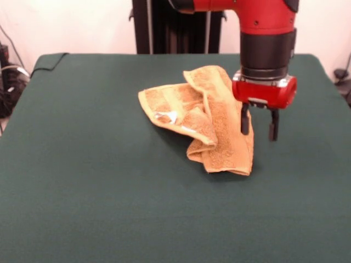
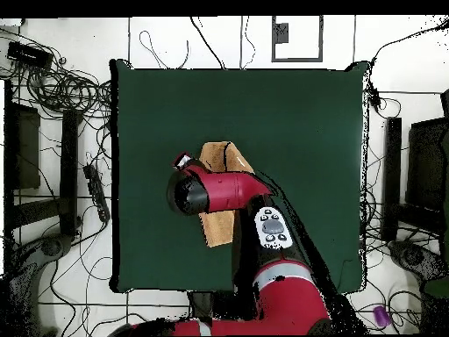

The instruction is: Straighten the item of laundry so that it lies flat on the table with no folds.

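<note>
The item of laundry (image 1: 205, 118) is an orange-tan terry towel lying crumpled and folded over itself near the middle of the green table (image 1: 98, 181). A white label shows on its left fold. My gripper (image 1: 259, 127) hangs over the towel's right edge with its two black fingers apart and nothing between them. From overhead, the arm covers most of the towel (image 2: 219, 158), and the gripper itself is hidden under the wrist.
The table's cloth (image 2: 298, 123) spreads wide on every side of the towel. Cables and dark equipment (image 2: 61, 149) lie on the floor around the table. A black column (image 1: 175, 27) stands behind the table's far edge.
</note>
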### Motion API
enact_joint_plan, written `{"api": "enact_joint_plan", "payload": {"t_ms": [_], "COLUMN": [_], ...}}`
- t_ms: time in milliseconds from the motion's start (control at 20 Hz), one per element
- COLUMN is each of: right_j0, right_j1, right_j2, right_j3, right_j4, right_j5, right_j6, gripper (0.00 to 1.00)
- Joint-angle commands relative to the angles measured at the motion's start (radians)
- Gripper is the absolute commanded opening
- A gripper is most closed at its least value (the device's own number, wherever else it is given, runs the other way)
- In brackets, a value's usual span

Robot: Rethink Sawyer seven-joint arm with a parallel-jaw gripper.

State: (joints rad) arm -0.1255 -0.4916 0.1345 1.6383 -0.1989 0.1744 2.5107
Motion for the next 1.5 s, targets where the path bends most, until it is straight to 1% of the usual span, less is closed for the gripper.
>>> {"api": "enact_joint_plan", "payload": {"t_ms": [50,250,750,1050,1500], "right_j0": [-0.038,-0.056,-0.051,-0.073,-0.076], "right_j1": [0.008,-0.05,-0.139,-0.167,-0.153], "right_j2": [0.17,0.202,0.222,0.245,0.231], "right_j3": [-0.005,0.067,0.169,0.232,0.25], "right_j4": [-0.059,-0.061,-0.043,-0.048,-0.085], "right_j5": [0.164,0.179,0.194,0.169,0.122], "right_j6": [-0.164,-0.135,-0.071,-0.064,-0.068], "gripper": [1.0,1.0,1.0,1.0,1.0]}}
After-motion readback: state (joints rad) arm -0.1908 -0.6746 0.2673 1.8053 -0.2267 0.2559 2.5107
